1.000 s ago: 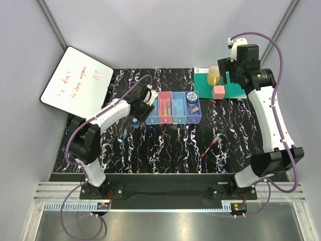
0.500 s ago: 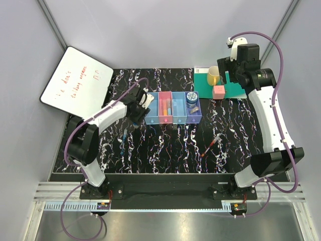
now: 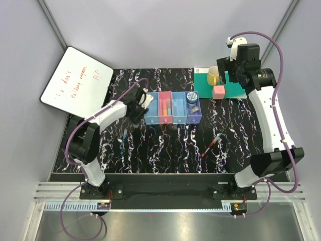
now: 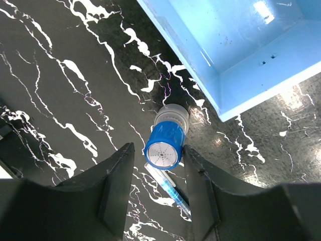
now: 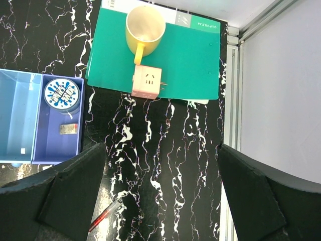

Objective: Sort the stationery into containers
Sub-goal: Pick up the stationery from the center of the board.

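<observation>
My left gripper [image 4: 158, 149] is open, its jaws on either side of the cap of the upright blue-capped bottle [image 4: 164, 145], just left of the row of trays [image 3: 173, 120]. The right finger [image 4: 198, 186] is at the cap; the left finger stands apart. The thin blue pen [image 4: 176, 195] lies below the bottle. In the top view the left gripper [image 3: 136, 113] hides the bottle. Markers [image 3: 164, 106] lie in the pink tray. The patterned tin [image 5: 62, 94] and the beige eraser [image 5: 68, 129] lie in the purple tray. My right gripper [image 5: 161, 150] is open and empty, high at the back right.
The red pen [image 3: 210, 145] lies loose right of centre. A yellow cup [image 5: 145, 26] and a pink cube [image 5: 146, 81] stand on a green mat [image 5: 190, 55] at the back right. A whiteboard [image 3: 75, 83] leans at the back left.
My left gripper has moved left from above the leftmost blue tray and come down around the blue-capped bottle. The right arm has not moved.
</observation>
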### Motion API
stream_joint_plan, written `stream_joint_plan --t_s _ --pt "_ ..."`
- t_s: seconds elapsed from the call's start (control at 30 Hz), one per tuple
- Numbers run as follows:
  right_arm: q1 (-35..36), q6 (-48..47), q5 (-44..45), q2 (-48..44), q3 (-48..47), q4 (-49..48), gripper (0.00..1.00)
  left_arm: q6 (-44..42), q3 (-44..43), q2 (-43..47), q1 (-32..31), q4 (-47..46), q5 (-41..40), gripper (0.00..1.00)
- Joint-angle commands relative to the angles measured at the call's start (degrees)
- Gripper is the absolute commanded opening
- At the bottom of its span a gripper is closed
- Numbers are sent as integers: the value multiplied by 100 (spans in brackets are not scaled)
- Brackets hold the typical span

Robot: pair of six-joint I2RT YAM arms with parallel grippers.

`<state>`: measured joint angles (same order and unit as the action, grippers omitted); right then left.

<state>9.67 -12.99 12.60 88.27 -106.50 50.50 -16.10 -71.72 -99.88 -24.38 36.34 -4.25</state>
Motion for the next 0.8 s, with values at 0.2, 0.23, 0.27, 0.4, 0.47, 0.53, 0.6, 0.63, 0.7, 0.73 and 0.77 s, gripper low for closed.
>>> stream_joint_plan --t_s 0.2,0.23,0.27,0.4,0.47,0.53,0.6,0.63,0.7,0.73,0.77 --pt "-27 69 -73 -178 -91 -23 100 -16 -114 -252 39 -188 232 36" --pt "-27 78 -74 -205 -47 -23 100 19 -114 -269 39 -197 240 32" --pt "-27 78 -82 -222 6 -5 99 19 -131 -278 39 -188 258 22" --pt "-27 130 -300 -529 822 223 99 89 -201 -217 39 -180 267 9" --pt "-27 227 -424 -687 1487 381 98 116 -298 -94 39 -145 267 7" --pt "-27 262 -565 -881 1929 443 98 142 -464 55 39 -92 276 6" --pt "-27 201 -644 -1039 2501 452 98 177 -623 143 39 22 276 6" --pt "-35 166 -645 -1083 2642 478 98 212 -806 222 39 66 319 6" --pt "-35 174 -793 -1197 3002 557 98 247 -1035 302 39 224 355 6" --pt "-27 209 -855 -1233 3082 610 98 265 -1272 311 39 320 390 6" --pt "-27 244 -995 -1251 3239 671 98 291 -1396 328 39 365 390 6"
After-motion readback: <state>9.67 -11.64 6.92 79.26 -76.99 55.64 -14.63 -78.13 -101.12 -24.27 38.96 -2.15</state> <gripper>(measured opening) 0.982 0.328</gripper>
